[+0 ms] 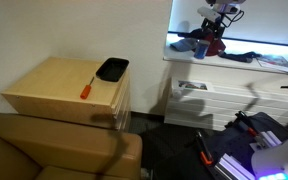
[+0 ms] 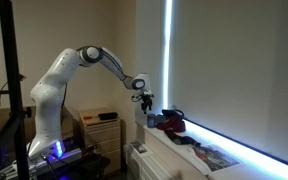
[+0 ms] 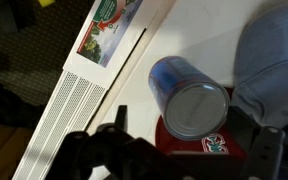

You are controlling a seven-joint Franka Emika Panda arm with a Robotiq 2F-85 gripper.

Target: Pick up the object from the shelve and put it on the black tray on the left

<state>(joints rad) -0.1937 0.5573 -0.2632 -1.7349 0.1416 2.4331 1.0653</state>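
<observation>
One black tray sits on the left cabinet, an orange-handled tool beside it. On the right shelf the blue cup stands upright beside a red thing, below the parted fingers of the claw.

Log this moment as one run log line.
phase: pre-grasp | claw: open over blue can | blue can: on white shelf | black tray: on wooden cabinet, awaiting can

The cup was on the shelf: a short blue cylinder, upright, its silvery end face turned up toward the wrist camera. The shelf was long, white and brightly lit. The tray, black, glossy and shallow, lay flat, well apart from it.
</observation>
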